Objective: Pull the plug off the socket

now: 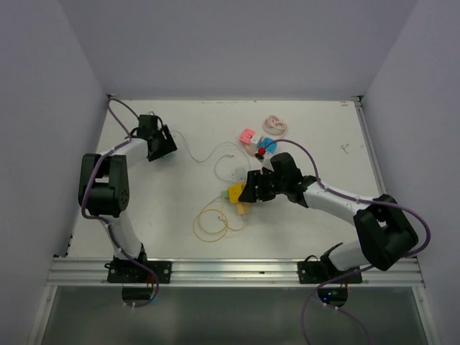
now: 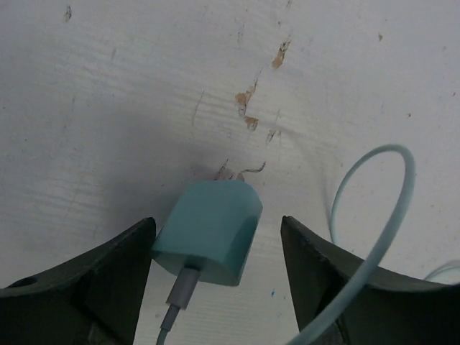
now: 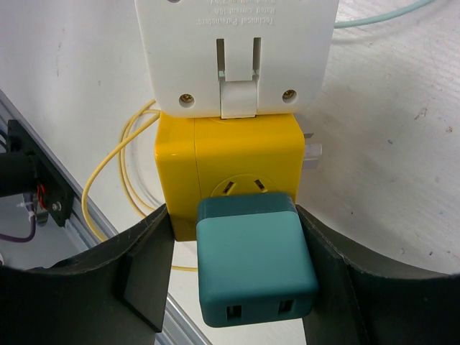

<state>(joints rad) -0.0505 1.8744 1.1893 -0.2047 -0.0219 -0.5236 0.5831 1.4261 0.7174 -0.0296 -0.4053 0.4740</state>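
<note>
In the right wrist view a teal plug (image 3: 255, 266) with two USB ports sits in the front face of a yellow cube socket (image 3: 215, 162). My right gripper (image 3: 233, 212) is closed on the socket's sides and straddles the plug. Its fingers press against the socket, one on each side. In the top view the right gripper (image 1: 248, 191) is over the yellow socket (image 1: 236, 192) at the table's middle. My left gripper (image 1: 161, 141) is open at the far left, around a small teal charger (image 2: 210, 230) lying on the table.
A white adapter (image 3: 237, 50) is joined to the socket's far side. A yellow cable (image 1: 213, 220) loops in front of the socket. Pink (image 1: 247, 135) and blue (image 1: 268, 145) adapters and a pink cable coil (image 1: 277, 126) lie at the back. A pale cable (image 2: 392, 208) curls beside the left gripper.
</note>
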